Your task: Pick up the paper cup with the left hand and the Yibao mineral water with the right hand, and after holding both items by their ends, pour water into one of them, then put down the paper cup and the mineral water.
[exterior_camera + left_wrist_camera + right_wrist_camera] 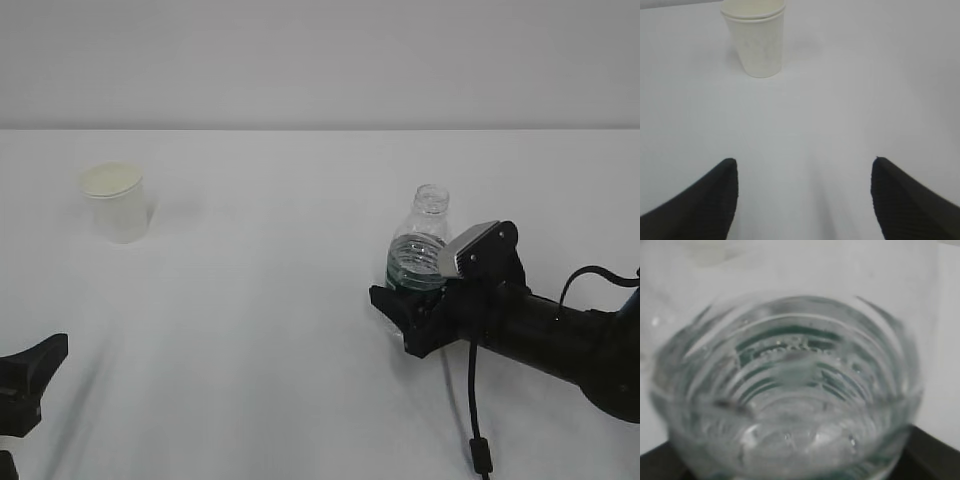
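Note:
The paper cup [118, 204] stands upright at the far left of the table; it also shows at the top of the left wrist view [757, 42]. My left gripper [804, 167] is open and empty, well short of the cup, and it shows low at the left edge of the exterior view [25, 385]. The Yibao mineral water [420, 245] stands upright right of centre, capless. My right gripper [410, 310] is closing round its lower body and hides the label. The bottle fills the right wrist view [790, 390], with dark fingers [935, 452] at the bottom corners.
The white table [260, 330] runs back to a pale wall. A black cable [475, 420] hangs from the right arm down to the table's front edge. Nothing else stands between the cup and the bottle.

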Motion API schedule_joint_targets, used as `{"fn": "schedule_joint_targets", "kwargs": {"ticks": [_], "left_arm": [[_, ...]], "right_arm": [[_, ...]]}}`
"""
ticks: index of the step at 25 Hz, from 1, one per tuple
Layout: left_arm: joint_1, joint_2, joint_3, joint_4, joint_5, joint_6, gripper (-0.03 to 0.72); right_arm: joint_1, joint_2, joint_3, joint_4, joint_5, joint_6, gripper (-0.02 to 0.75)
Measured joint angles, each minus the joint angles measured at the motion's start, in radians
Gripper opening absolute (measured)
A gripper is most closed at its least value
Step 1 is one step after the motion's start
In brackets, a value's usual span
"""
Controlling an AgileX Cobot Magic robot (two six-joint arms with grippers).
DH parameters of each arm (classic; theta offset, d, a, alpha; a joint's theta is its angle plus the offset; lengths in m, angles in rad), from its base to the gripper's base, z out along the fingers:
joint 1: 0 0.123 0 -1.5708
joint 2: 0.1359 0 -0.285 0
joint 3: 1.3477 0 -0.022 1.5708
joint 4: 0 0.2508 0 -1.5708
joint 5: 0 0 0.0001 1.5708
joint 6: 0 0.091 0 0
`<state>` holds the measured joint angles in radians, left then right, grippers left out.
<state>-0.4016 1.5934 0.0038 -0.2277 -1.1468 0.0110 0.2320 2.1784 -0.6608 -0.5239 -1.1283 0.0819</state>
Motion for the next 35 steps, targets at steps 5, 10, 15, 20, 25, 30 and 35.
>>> {"fn": "schedule_joint_targets", "kwargs": {"ticks": [5,10,15,20,25,30,35], "left_arm": [[0.0,0.0,0.0,0.0,0.0,0.0,0.592],[0.0,0.0,0.0,0.0,0.0,0.0,0.592],[0.0,0.0,0.0,0.0,0.0,0.0,0.592],[0.0,0.0,0.0,0.0,0.0,0.0,0.592],[0.0,0.0,0.0,0.0,0.0,0.0,0.592],[0.0,0.0,0.0,0.0,0.0,0.0,0.592],[0.0,0.0,0.0,0.0,0.0,0.0,0.592]], "right_arm": [[0.0,0.0,0.0,0.0,0.0,0.0,0.508],[0.0,0.0,0.0,0.0,0.0,0.0,0.508],[0.0,0.0,0.0,0.0,-0.004,0.0,0.507],[0.0,0.0,0.0,0.0,-0.004,0.0,0.507],[0.0,0.0,0.0,0.0,-0.004,0.013,0.507],[0.0,-0.007,-0.002,0.0,-0.001,0.018,0.507],[0.0,-0.046,-0.002,-0.005,0.046,0.024,0.504]]}}
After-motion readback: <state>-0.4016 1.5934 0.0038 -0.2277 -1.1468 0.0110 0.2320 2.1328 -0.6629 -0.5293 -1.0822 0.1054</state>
